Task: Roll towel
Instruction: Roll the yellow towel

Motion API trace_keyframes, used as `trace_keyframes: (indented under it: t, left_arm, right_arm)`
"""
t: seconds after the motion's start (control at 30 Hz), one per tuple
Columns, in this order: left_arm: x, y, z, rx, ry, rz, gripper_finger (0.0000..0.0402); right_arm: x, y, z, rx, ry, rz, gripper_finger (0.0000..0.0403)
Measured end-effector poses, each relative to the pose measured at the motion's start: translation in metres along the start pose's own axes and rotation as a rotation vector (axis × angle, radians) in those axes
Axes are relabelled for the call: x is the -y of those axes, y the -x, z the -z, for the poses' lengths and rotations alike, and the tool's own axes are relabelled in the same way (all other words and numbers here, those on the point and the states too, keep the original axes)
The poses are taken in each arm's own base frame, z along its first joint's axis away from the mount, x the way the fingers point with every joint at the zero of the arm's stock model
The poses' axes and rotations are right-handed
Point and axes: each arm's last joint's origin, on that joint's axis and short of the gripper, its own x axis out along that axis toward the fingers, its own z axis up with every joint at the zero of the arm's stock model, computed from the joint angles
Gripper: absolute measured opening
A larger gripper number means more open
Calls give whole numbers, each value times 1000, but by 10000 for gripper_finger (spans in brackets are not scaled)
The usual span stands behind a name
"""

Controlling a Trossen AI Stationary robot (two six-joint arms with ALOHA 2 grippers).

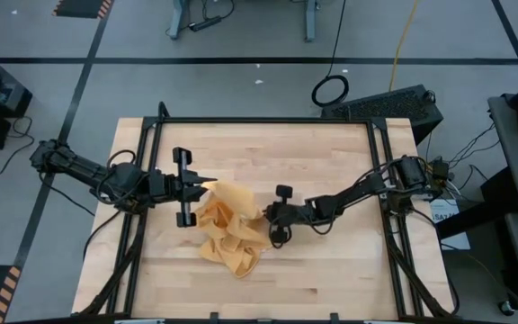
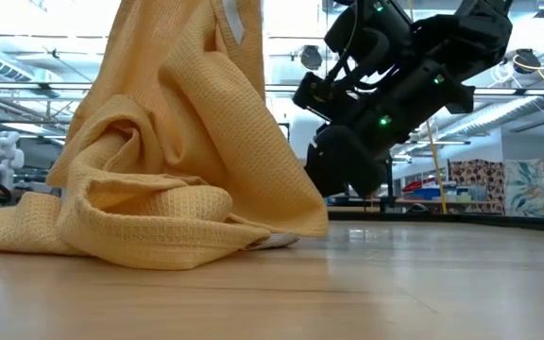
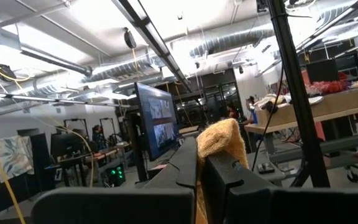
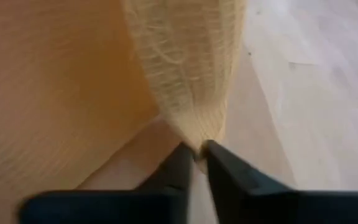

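Observation:
The mustard-yellow towel (image 1: 227, 229) is bunched up in the middle of the wooden table. In the low view the towel (image 2: 159, 170) hangs down from above, and its lower folds (image 2: 130, 222) are piled on the tabletop. My left gripper (image 1: 203, 186) is raised at the towel's far left end and is shut on it. My right gripper (image 1: 263, 216) slants down at the towel's right side, near the table, and is shut on the cloth. My left gripper pinches an end of the towel between its two fingers, and a tuft of cloth (image 3: 219, 140) sticks out past the fingertips. The fingers come from the table's left side, tilted a little upward. The towel hangs below them, its lower part on the table. My right gripper pinches a narrow fold of the towel's right edge (image 4: 194, 140) between its fingertips (image 4: 219, 158). The fingers come from the table's right side, slanting downward. The cloth rises away from the fingers in a gathered ridge, just above the tabletop.
Bare wood lies around the towel toward the table's near edge (image 1: 268, 301) and far edge (image 1: 268, 135). A black frame rail (image 1: 380, 180) runs along each side of the table. Room equipment and a monitor (image 3: 157, 124) stand beyond the table.

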Motion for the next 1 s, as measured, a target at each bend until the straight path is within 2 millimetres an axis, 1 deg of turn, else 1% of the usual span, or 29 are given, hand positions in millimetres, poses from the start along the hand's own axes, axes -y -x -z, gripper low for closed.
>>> trace_keyframes:
  t: [0.03,0.2,0.4,0.57,0.7,0.93,1.0]
  left_arm:
    - [0,0,0,-3,-1,1,6]
    - [2,0,4,-41,-14,18,6]
    - [4,0,6,-51,-22,60,6]
    - [4,0,7,-62,-26,68,6]
    - [4,1,7,-64,-26,69,6]
    - [4,1,7,-64,-26,69,6]
    - [4,1,7,-64,-26,68,6]
  right_arm:
    - [-2,1,1,-6,9,-3,11]
    - [-17,12,1,-19,16,-29,8]
    - [-40,25,12,-81,77,13,3]
    - [-49,31,16,-84,85,48,7]
    - [-49,31,16,-79,75,69,36]
    - [-44,15,25,-98,48,94,120]
    - [-42,11,27,-101,34,107,137]
